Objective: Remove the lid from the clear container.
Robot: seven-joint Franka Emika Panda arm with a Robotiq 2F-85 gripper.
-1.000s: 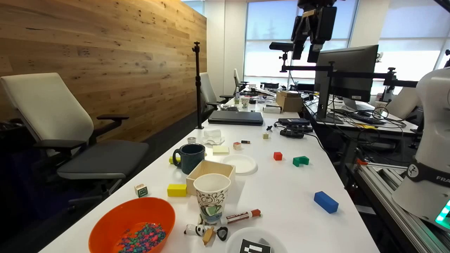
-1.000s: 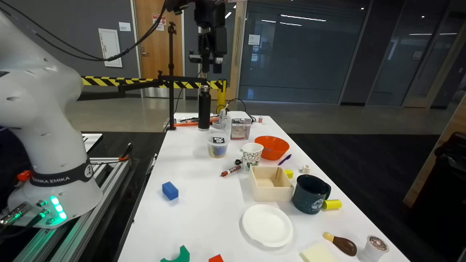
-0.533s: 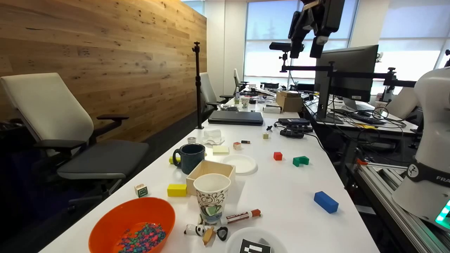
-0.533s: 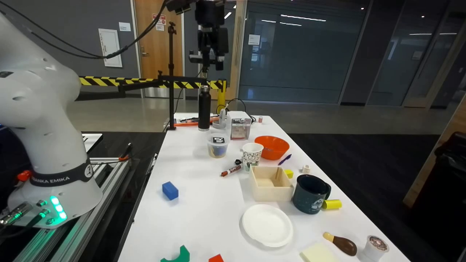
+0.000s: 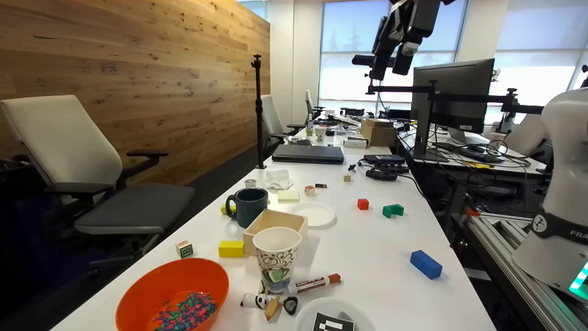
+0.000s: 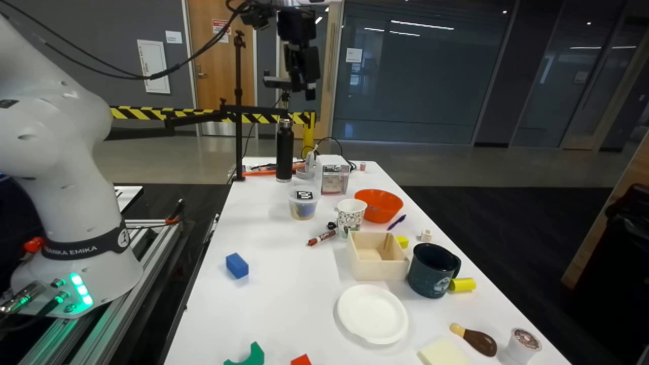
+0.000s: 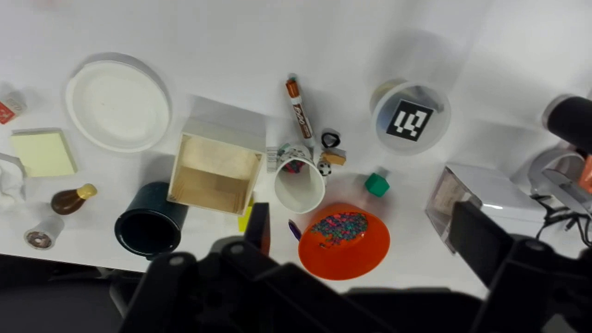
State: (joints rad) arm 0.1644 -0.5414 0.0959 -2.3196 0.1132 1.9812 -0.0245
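The clear container [image 6: 303, 209] is a low see-through tub with something blue and yellowish inside. Its pale lid [image 7: 430, 127] is on top and bears a black-and-white square marker [image 7: 410, 120]. In an exterior view only part of the lid [image 5: 335, 305] shows at the bottom edge. My gripper [image 7: 365, 231] is open and empty, its two black fingers wide apart. It is high above the table, tilted, in both exterior views [image 5: 391, 71] [image 6: 307, 91]. In the wrist view the container lies above the fingers, to the right of the picture's middle, apart from them.
Around the container stand a paper cup [image 7: 299, 187], an orange bowl [image 7: 344, 259], a white box [image 7: 508, 199], a black bottle [image 6: 285, 154], a marker pen [image 7: 299, 111] and a green block [image 7: 377, 185]. A wooden box [image 7: 217, 171], dark mug [image 7: 150, 222] and white plate [image 7: 118, 106] are farther off.
My gripper has tilted and shifted slightly, toward the left in one view and a little right in another. It stays high. The container and the other objects have not moved.
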